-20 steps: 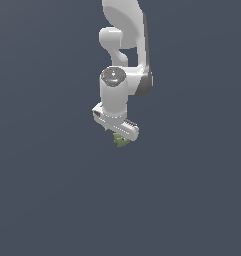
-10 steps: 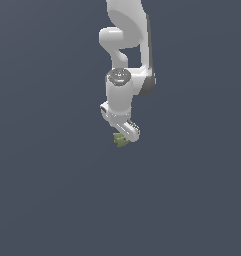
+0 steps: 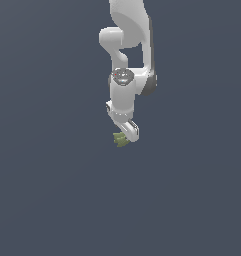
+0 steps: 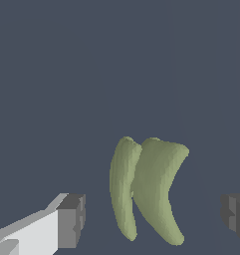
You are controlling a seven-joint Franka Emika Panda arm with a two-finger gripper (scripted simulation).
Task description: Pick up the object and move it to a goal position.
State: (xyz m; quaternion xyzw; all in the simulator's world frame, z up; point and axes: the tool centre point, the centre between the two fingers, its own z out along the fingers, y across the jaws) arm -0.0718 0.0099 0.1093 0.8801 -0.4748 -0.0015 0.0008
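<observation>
Olive-green, lumpy object (image 4: pixel 149 191) with curved, pointed lobes sits low in the wrist frame between the white arm's grey-tipped fingers (image 4: pixel 70 220), which stand spread with gaps on both sides, its long axis crossing their closing line.

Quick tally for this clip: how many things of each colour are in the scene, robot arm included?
Olive-green: 1, the object
White: 1, the robot arm with its gripper
Total: 2
</observation>
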